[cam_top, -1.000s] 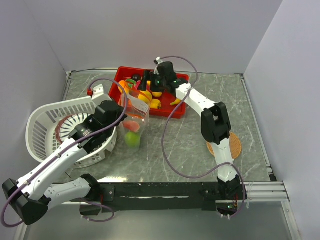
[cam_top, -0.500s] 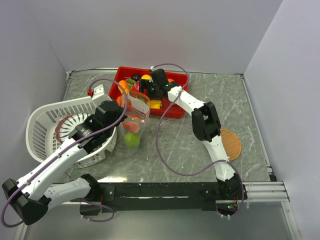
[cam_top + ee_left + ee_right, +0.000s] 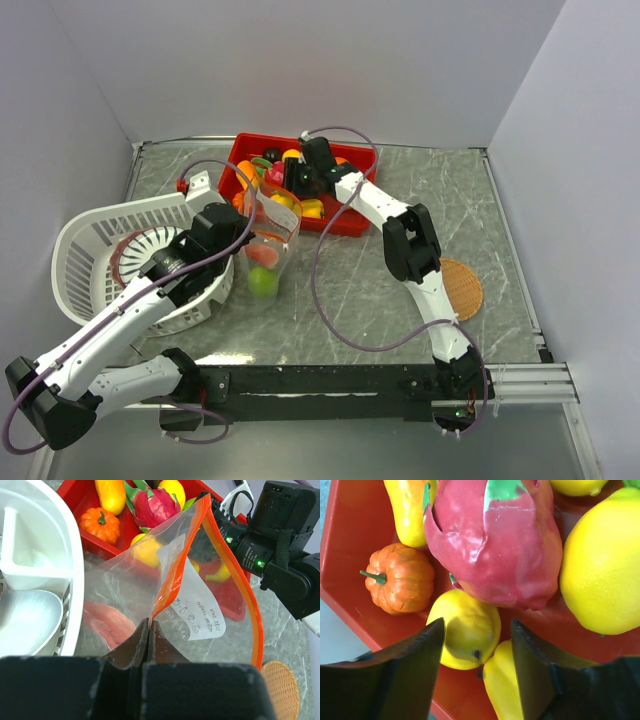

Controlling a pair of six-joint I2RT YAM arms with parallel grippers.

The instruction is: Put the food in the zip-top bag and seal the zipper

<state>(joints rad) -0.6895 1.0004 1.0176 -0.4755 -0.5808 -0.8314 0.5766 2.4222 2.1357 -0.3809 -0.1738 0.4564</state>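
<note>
The clear zip-top bag point(image 3: 268, 245) stands open in front of the red tray point(image 3: 352, 222). A green lime point(image 3: 263, 282) and a red piece point(image 3: 262, 252) lie inside it. My left gripper point(image 3: 149, 625) is shut on the bag's orange zipper point(image 3: 254, 610) rim and holds the mouth up; in the top view the left gripper point(image 3: 243, 232) is at the bag's left side. My right gripper point(image 3: 477, 630) is open, low in the tray, its fingers either side of a small yellow lemon point(image 3: 465, 632). In the top view the right gripper point(image 3: 297, 182) is just behind the bag.
The tray point(image 3: 345, 545) also holds a pink dragon fruit point(image 3: 495, 540), an orange pumpkin point(image 3: 400, 585), a large yellow fruit point(image 3: 605, 570) and other yellow pieces. A white slatted basket point(image 3: 90, 255) lies left of the bag. A wicker coaster point(image 3: 462, 288) lies at the right.
My right gripper has dropped down over the yellow lemon. My left gripper has kept hold of the bag's rim; the bag has shifted slightly.
</note>
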